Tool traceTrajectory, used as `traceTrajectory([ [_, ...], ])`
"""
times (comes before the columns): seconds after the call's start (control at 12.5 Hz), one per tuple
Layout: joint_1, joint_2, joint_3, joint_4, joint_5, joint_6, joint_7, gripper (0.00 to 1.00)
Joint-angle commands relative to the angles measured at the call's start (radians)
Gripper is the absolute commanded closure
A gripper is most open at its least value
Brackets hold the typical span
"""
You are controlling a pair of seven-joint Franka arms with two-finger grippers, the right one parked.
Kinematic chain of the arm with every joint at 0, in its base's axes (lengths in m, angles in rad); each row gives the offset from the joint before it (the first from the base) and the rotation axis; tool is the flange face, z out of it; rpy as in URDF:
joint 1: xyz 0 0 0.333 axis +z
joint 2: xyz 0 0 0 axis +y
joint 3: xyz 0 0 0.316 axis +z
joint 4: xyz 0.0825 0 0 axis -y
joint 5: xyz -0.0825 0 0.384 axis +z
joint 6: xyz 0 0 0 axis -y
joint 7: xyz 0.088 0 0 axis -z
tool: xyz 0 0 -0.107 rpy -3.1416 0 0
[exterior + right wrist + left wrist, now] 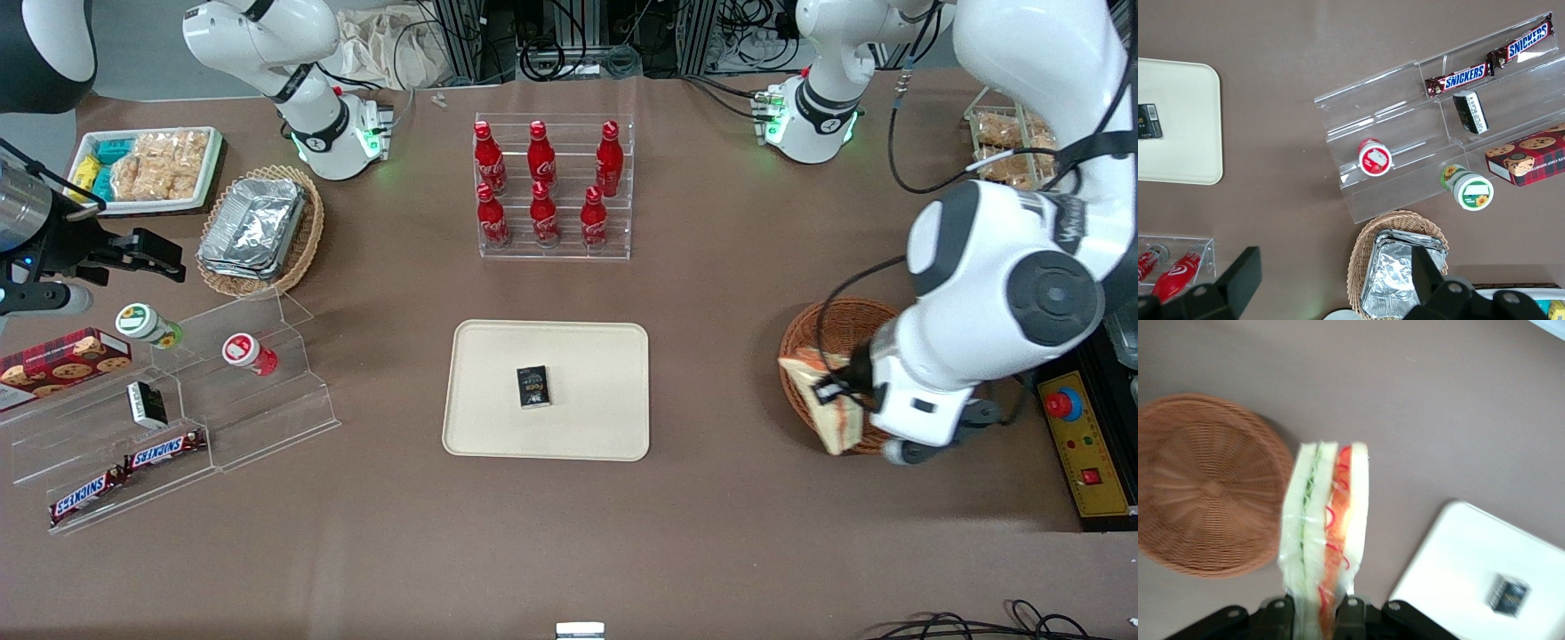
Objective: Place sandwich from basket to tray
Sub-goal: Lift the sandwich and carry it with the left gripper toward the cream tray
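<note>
The end effector [1323,613] is closed on the sandwich [1325,533], pinching one end of the wrapped wedge so the rest hangs free with its red and green filling edge showing. In the front view the sandwich [827,404] is over the near rim of the basket [822,333], at the working arm's end of the counter [711,533]. The wrist view shows the basket [1205,483] with nothing in it and lying just beside the sandwich, so the lift looks done and the carry is the step in hand.

To do it well, keep the grip firm and the wrist level, since the wedge is held by one end and could swing or slip. Travel toward the middle of the counter to the tray [498,427], well apart from the basket. A small dark packet [533,387] lies near the tray's centre, so aim for bare tray beside it, lower until the bread rests flat, then release.
</note>
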Motion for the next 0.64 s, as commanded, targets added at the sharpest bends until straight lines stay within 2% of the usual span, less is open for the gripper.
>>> traceTrajectory([
  [0.0, -0.003, 0.145, -0.122, 0.138, 0.012, -0.022, 0.021, 1.00],
  [0.08, -0.056, 0.172, -0.128, 0.140, 0.021, -0.002, 0.022, 1.00],
  [0.24, -0.150, 0.247, -0.127, 0.144, 0.108, 0.082, 0.009, 1.00],
  [0.56, -0.224, 0.386, -0.122, 0.150, 0.127, 0.211, -0.014, 1.00],
])
